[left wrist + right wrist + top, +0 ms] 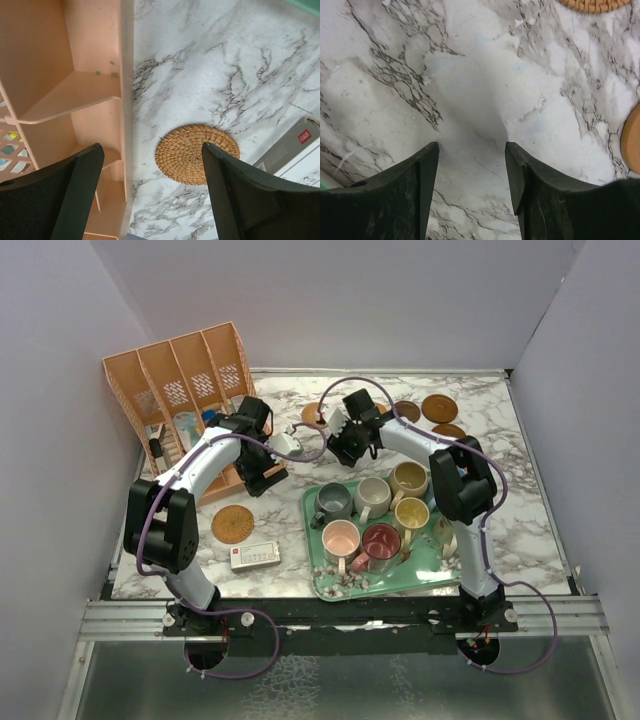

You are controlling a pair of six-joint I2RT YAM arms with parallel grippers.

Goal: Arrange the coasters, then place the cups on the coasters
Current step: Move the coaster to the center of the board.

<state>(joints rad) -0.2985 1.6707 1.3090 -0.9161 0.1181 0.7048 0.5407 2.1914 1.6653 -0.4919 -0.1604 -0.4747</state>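
Woven rattan forms one coaster (232,525), lying flat on the desk (520,530) at 9 o'clock from the green tray (335,588) and well apart from the other coasters. At 12 to 1 o'clock from the tray lie an orange-tan disc (311,415), partly hidden by the arms, a dark brown disc (405,411) and two brown discs (438,407). The cups stand on the tray: grey cup (333,503), cream cup (372,495), tan-brown cup (408,478), yellow cup (410,512), pink cup (341,538) and dark red cup (381,540). The left tool (264,478) hangs beside the orange rack (180,380), jaws wide apart and empty. The right tool (347,448) hangs over bare marble at 12 o'clock from the tray, jaws partly apart, gripping nothing. A white box (255,556) lies at 5 o'clock from the woven coaster.
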